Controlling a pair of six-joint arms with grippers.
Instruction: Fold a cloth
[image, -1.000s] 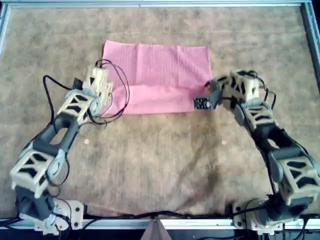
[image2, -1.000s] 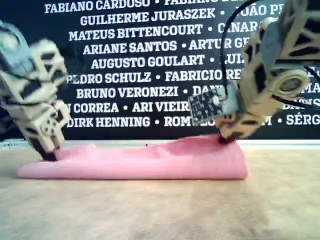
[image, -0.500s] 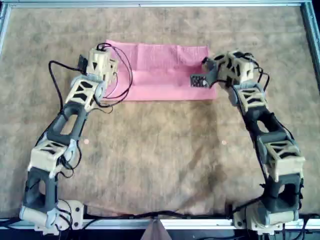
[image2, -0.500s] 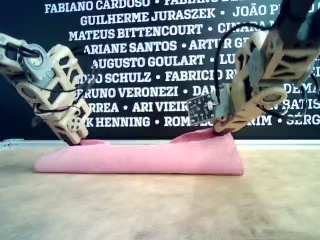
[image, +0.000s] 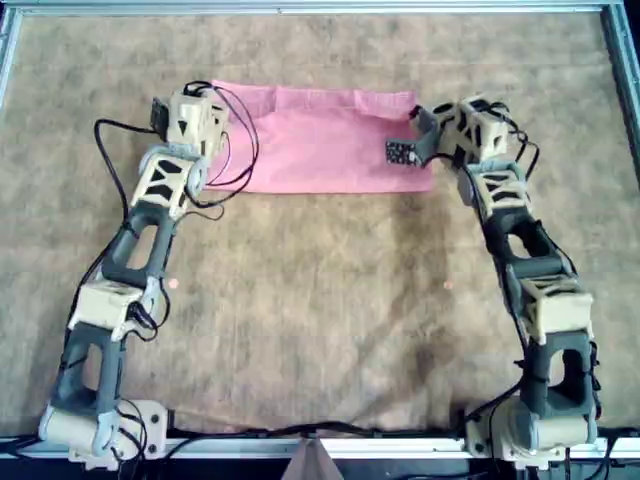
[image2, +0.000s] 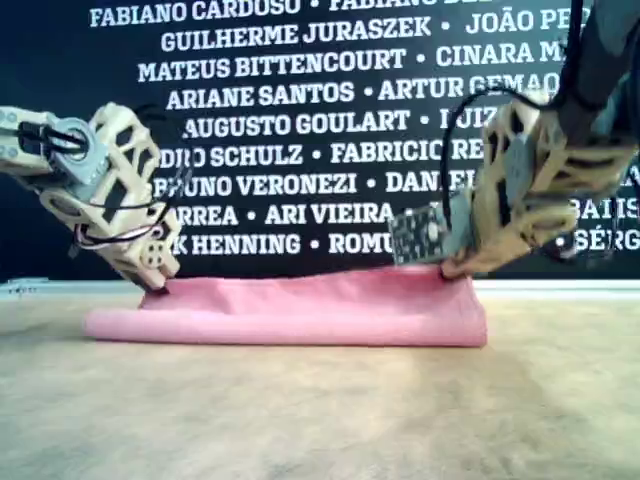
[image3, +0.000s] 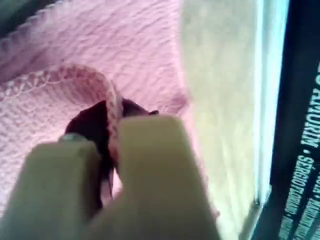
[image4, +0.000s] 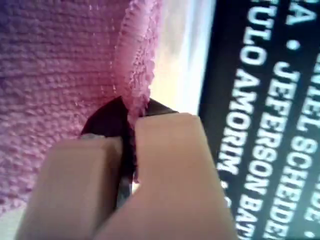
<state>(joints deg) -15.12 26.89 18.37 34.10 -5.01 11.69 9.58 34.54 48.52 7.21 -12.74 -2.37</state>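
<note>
While a mottled brown mat (image: 320, 310) covers the whole work surface inside a pale metal frame (image: 300, 7), its near two-thirds in the overhead view lies bare apart from the two arms reaching across it. Behind the far rail, the exterior view shows a black banner (image2: 300, 120) printed with white names. The cloth (image: 325, 145), thin pink fabric with a fine woven rib and stitched hem, lies on the mat's far middle, doubled into a long band; its fold faces the near side as a rounded roll in the exterior view. The left gripper (image: 205, 100) sits at the band's far corner on the overhead view's left, the right gripper (image: 418, 118) at the far corner on the overhead view's right. Each wrist view shows tan fingers (image3: 150, 165) (image4: 170, 165) pinched tight on a hemmed cloth edge.
</note>
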